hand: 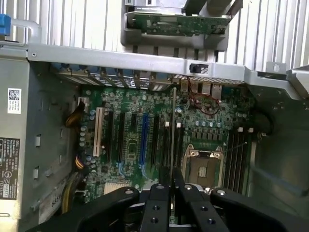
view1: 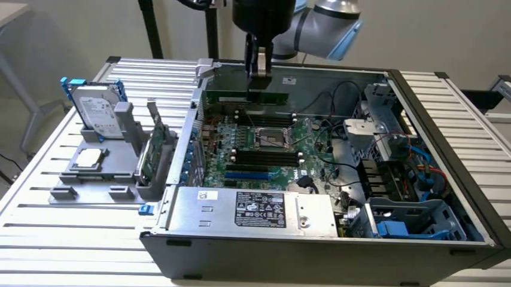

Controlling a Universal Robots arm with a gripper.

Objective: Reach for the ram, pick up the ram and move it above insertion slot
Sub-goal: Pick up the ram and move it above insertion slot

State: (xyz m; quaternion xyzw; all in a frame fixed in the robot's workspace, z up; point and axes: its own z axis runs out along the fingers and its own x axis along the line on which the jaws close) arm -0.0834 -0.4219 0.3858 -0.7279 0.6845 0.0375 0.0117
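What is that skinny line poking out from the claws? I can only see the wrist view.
Observer: That's the ram. You see it edge-on. In the exterior view it is a long green stick, clamped in the gripper.
Operator: Is it touching the board?
Observer: It doesn't look like it. It hangs in the air above the motherboard, over the far part of the open case.
Operator: What's outside the computer?
Observer: On the exterior view's left, a hard drive with blue rails stands upright in a grey holder.
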